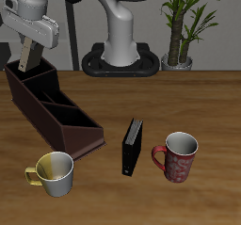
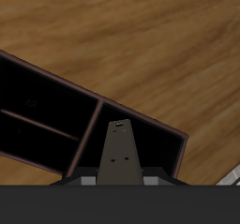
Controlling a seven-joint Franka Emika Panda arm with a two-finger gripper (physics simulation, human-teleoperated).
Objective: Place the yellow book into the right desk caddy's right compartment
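A thin tan yellow book (image 1: 28,56) hangs upright from my gripper (image 1: 27,44), which is shut on its upper part. It is over the far-back end compartment of the right desk caddy (image 1: 56,116), a long dark reddish-brown box with dividers. The book's lower edge sits about level with the caddy's rim. In the wrist view the book (image 2: 119,153) shows as a narrow greyish slab pointing down over the caddy's end compartment, with its dark floor on both sides. My fingertips show on either side of the book's base there.
A black book (image 1: 133,146) stands upright near the caddy's front end. A red mug (image 1: 178,156) sits beside it, and a yellow-white mug (image 1: 55,173) is near the table's front edge. The robot base (image 1: 120,59) and a potted plant (image 1: 179,31) are at the back.
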